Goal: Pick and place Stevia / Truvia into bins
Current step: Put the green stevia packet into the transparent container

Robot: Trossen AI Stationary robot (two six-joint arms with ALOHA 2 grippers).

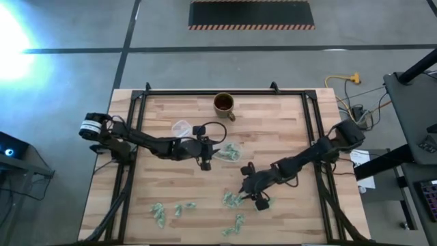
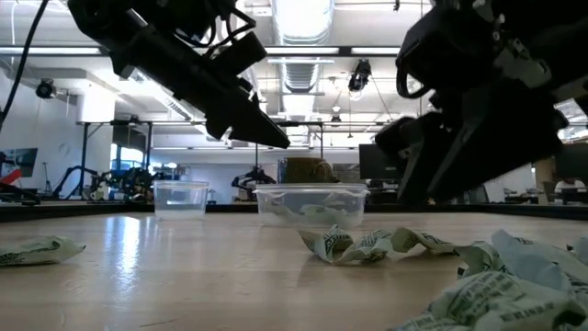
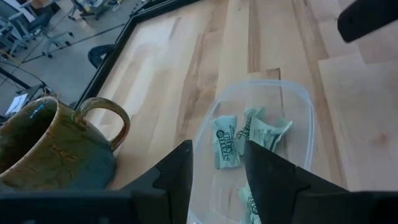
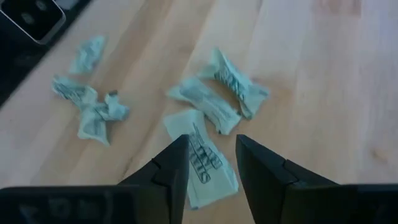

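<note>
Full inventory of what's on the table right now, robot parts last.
Sachets: many, pale green-and-white; loose along the table's near part, several already in the tub.
Tub: one, clear plastic; mid-table, below the mug in the high view.
Round cup: one, clear; beside the tub, nearer the left arm.
Mug: one, brown; far edge.
Table: one, light wood, black frame.
Left pincer: open, empty, at the tub's edge.
Right pincer: open, empty, over loose sachets.
</note>
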